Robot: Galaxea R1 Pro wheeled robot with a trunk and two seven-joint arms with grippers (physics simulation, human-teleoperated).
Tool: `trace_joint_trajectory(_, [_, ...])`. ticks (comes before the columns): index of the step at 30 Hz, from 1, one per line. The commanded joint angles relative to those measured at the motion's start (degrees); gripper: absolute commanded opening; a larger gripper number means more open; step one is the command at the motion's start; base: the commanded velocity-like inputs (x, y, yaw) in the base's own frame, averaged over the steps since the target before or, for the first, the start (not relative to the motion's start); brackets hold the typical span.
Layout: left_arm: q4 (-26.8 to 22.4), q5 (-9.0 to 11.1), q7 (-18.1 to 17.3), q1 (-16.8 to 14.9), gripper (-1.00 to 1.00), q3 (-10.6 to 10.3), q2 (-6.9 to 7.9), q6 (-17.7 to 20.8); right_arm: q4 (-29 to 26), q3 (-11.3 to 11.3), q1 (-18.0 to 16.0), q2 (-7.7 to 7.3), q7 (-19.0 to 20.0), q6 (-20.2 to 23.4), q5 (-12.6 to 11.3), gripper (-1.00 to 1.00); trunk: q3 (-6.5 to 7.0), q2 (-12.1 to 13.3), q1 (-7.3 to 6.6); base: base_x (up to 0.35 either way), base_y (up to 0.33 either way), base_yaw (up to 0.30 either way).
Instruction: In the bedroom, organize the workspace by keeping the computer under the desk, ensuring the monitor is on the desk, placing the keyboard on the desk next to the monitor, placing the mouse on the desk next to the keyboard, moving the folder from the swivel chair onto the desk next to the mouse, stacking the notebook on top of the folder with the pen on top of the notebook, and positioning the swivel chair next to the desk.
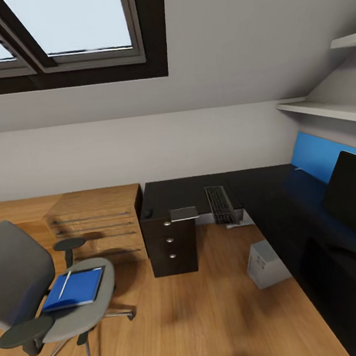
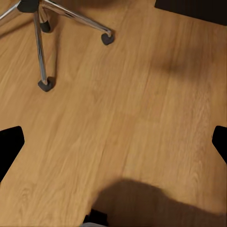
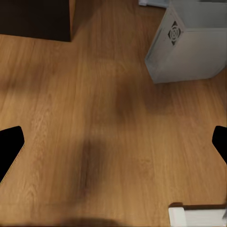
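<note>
The grey swivel chair stands at the left on the wooden floor, with the blue folder on its seat and the pale pen lying on the folder. The keyboard and a small grey notebook lie on the black desk. The monitor stands on the desk at the right. On the floor by the desk's edge stands the computer. My left gripper hangs open over bare floor near the chair's castors. My right gripper is open above the floor near the computer.
A black drawer unit stands under the desk's left end, with low wooden shelving beside it. Wall shelves hang above the blue back panel. A skylight sits in the sloped wall. A white block shows near my right gripper.
</note>
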Motion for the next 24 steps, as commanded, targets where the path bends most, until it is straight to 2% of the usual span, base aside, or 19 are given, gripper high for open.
trace_joint_trajectory(1, [-0.01, -0.25, -0.4, -0.05, 1.0, 0.51, -0.03, -0.11, 0.05, 0.42, -0.06, 0.0, -0.59, -0.02, 0.28, 1.0, -0.12, -0.11, 0.07, 0.333, 0.119, 0.0])
trace_joint_trajectory(12, [0.04, -0.25, -0.4, -0.07, 1.0, 0.54, -0.1, -0.11, 0.04, 0.46, -0.06, 0.0, -0.59, 0.01, 0.26, 1.0, -0.12, -0.11, 0.07, 0.333, 0.116, 0.0])
trace_joint_trajectory(24, [0.09, -0.25, -0.4, -0.06, 1.0, 0.54, -0.12, -0.11, -0.01, 0.46, -0.06, -0.03, -0.57, 0.01, 0.28, 1.0, -0.12, -0.11, 0.07, 0.334, 0.019, 0.0])
